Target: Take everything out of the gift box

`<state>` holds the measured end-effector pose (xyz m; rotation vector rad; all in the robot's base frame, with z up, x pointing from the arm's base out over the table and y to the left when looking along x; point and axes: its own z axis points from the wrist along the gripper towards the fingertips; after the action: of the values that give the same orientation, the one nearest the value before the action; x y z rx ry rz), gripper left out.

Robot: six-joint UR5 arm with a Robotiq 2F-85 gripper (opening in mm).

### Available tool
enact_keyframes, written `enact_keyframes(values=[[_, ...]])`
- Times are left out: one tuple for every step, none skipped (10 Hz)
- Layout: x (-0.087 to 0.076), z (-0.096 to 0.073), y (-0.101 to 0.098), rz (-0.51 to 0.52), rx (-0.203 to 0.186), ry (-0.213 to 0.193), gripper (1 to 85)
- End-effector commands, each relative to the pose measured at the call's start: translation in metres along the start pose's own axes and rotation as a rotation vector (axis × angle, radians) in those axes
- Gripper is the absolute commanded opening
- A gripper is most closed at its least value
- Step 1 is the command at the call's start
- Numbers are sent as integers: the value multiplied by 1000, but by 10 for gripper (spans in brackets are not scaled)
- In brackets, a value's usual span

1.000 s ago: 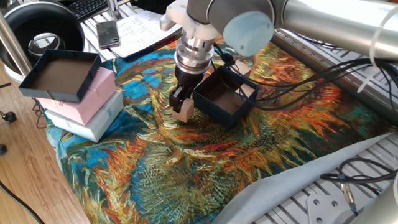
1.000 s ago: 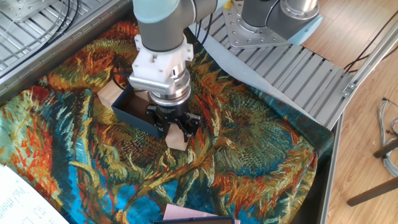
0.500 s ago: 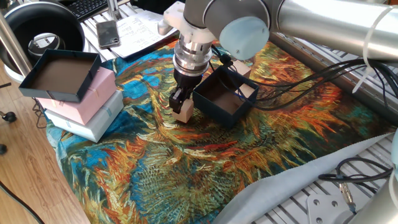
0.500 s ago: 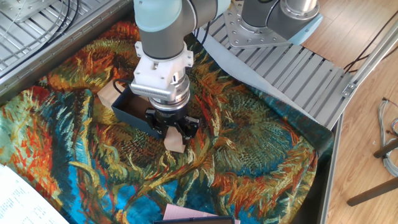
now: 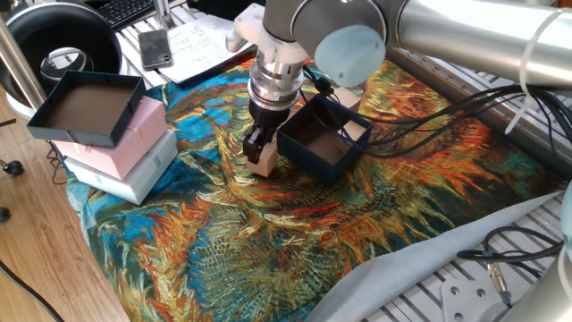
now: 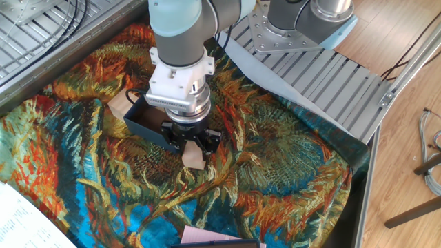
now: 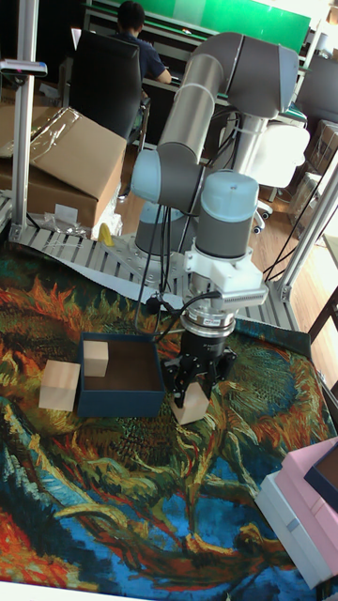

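The pincer is clamped on a wooden cube just beside the gift box.

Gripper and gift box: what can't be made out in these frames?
- Whether the gripper is gripping the cube or has let go: fingers cover its sides in every view.
- Gift box interior, other fixed view: the arm hides most of it.
- Pink box, tall view: cut off by the edge.

A robotics lab or workshop: an industrial arm is bolted to a slotted aluminium tabletop. Behind the arm, a person sits at a desk in an office chair, and cardboard cartons stand beside it.
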<state>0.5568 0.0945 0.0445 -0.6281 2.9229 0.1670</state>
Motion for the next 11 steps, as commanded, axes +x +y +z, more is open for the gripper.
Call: enact_keyframes(values=[[-5, -3, 4, 12, -22, -20, 610], [-6, -3, 5, 7, -24, -21, 663], [-5, -3, 5, 7, -25, -20, 683], [-5, -3, 5, 1, -25, -20, 693], [-4, -5, 3, -7, -23, -17, 680], [-1, -12, -1, -10, -14, -8, 633], [2, -21, -2, -5, -22, 3, 540], [3, -29, -3, -4, -37, 6, 507], [8, -37, -8, -10, -41, 18, 480], [14, -44, -17, -25, -23, 33, 480], [22, -51, -31, -56, 8, 56, 480]])
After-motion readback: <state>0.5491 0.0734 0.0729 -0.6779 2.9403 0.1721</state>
